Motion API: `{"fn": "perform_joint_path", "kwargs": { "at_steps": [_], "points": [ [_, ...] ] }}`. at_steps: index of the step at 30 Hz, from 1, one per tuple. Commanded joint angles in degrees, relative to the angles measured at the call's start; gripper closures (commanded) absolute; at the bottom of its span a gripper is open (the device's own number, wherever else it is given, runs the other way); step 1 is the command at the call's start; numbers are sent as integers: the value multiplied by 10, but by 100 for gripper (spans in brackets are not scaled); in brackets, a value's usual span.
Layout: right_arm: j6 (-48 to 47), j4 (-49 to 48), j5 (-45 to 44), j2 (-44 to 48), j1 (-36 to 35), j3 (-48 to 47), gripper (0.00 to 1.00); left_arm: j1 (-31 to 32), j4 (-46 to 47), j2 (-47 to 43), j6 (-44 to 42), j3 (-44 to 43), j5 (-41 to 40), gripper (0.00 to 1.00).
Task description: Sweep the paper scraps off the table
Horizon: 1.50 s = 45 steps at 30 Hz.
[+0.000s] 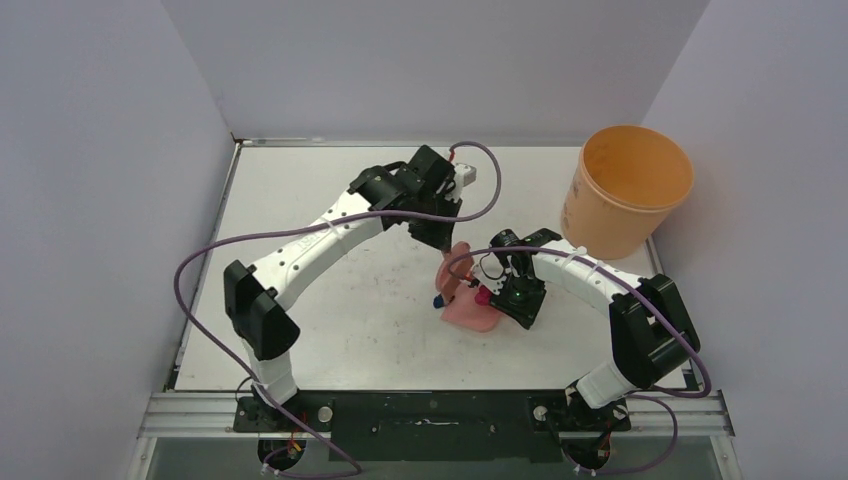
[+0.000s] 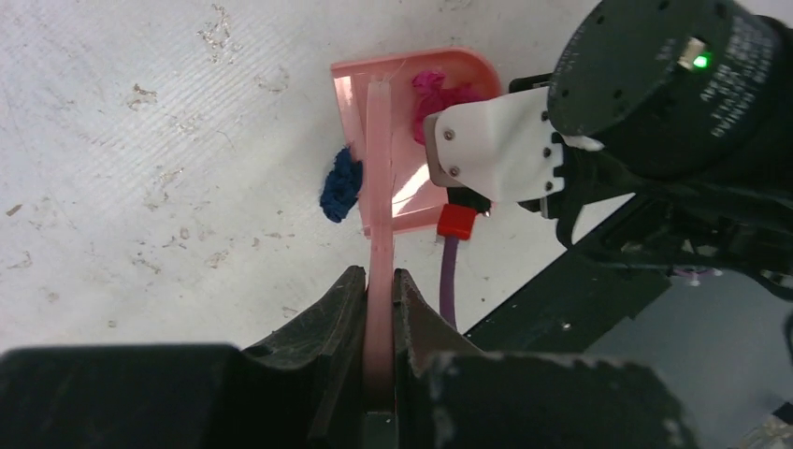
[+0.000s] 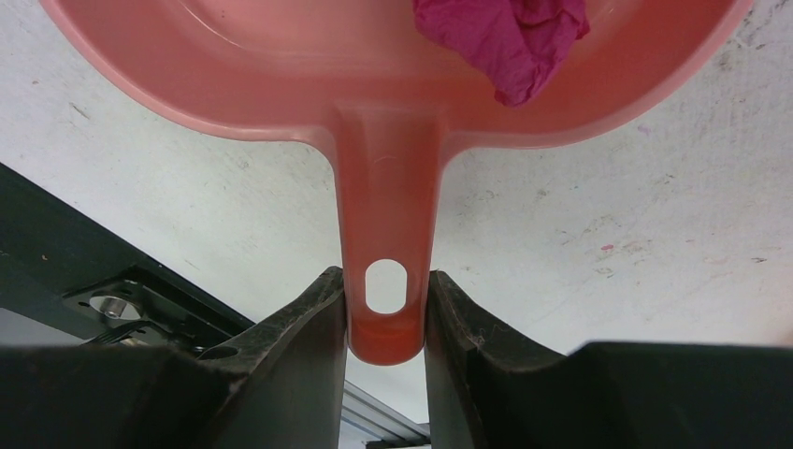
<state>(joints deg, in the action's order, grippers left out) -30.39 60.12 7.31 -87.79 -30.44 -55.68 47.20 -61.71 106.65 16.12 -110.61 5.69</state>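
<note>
My left gripper (image 1: pixel 437 238) (image 2: pixel 379 273) is shut on the handle of the pink hand brush (image 1: pixel 452 268) (image 2: pixel 379 168), which hangs down to the table (image 1: pixel 340 320). My right gripper (image 1: pixel 500 298) (image 3: pixel 383 276) is shut on the handle of the pink dustpan (image 1: pixel 468 312) (image 3: pixel 383 159), which lies flat on the table. A magenta paper scrap (image 2: pixel 438 92) (image 3: pixel 505 37) lies inside the dustpan (image 2: pixel 411 201). A dark blue paper scrap (image 1: pixel 438 299) (image 2: pixel 342 184) lies on the table just left of the brush, at the dustpan's edge.
A large orange bucket (image 1: pixel 628 195) stands at the far right of the table. The tabletop (image 2: pixel 140 168) has grey scuff marks. The right arm's wrist (image 2: pixel 655 84) is close beside the brush. The black base rail (image 1: pixel 430 415) runs along the near edge.
</note>
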Motion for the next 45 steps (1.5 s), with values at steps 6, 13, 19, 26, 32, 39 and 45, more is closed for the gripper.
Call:
{"fn": "perform_joint_path", "kwargs": {
  "at_steps": [6,13,19,26,32,39,45],
  "points": [
    [11,-14,-1,24,-3,4,95,-79,93,-140,50,107,-20,100],
    [12,-9,-6,25,-3,-2,95,-67,21,-74,53,94,-92,100],
    [15,-10,-4,23,-3,-1,95,-48,58,-34,67,116,-60,100],
    [16,-13,1,24,-3,8,95,-40,128,-8,91,119,65,100],
    [13,-25,8,36,-3,29,95,-42,117,-40,82,90,59,100],
    [5,-55,10,49,-3,49,94,-75,151,-99,69,152,54,100],
    [-16,-89,21,53,-1,64,95,-113,177,-172,39,228,20,100]
  ]
}}
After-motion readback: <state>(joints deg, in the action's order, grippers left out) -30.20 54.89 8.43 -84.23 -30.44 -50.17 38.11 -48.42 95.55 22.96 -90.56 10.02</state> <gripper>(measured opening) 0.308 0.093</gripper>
